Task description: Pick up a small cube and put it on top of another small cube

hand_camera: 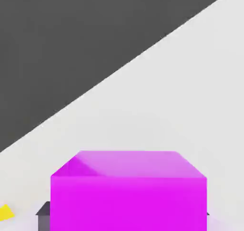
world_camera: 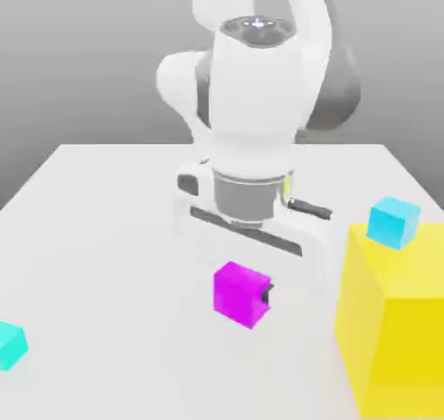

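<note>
Tool (world_camera: 266, 293): closed on magenta cube (world_camera: 238, 293) — cyan cube (world_camera: 394, 222) on yellow block lies toward the exterior view's right.

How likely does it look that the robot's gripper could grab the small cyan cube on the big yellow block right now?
Probably not yet: the gripper is already shut on the magenta cube. Otherwise the cyan cube looks uncovered on top.
</note>
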Motion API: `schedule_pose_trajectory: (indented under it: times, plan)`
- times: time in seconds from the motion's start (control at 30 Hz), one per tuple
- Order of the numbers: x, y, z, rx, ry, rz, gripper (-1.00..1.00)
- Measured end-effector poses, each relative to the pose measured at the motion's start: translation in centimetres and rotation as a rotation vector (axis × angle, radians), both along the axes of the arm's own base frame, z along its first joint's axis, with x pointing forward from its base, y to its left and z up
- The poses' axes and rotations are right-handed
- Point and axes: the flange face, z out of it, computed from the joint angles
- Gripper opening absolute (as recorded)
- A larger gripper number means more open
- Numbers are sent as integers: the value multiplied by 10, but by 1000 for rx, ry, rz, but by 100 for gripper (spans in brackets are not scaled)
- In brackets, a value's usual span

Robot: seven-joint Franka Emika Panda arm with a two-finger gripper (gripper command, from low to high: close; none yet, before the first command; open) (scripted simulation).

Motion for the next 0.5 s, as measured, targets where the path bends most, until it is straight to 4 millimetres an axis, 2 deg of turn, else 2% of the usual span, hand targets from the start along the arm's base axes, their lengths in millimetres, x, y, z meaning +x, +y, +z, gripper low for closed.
schedule_pose_trajectory:
  times: [0.13,0.2,0.3,0.33,0.4,0.43,0.47,0.5]
  plan:
    - [3,91,47,3,1,161,-100]
    - [-4,137,71,6,2,242,-100]
    - [-26,203,109,9,3,363,-100]
    - [-36,222,106,9,3,401,-100]
    - [-56,252,82,9,3,466,-100]
    - [-52,246,67,10,3,453,100]
    - [-42,234,67,10,3,424,100]
    - [-41,232,67,10,3,419,100]
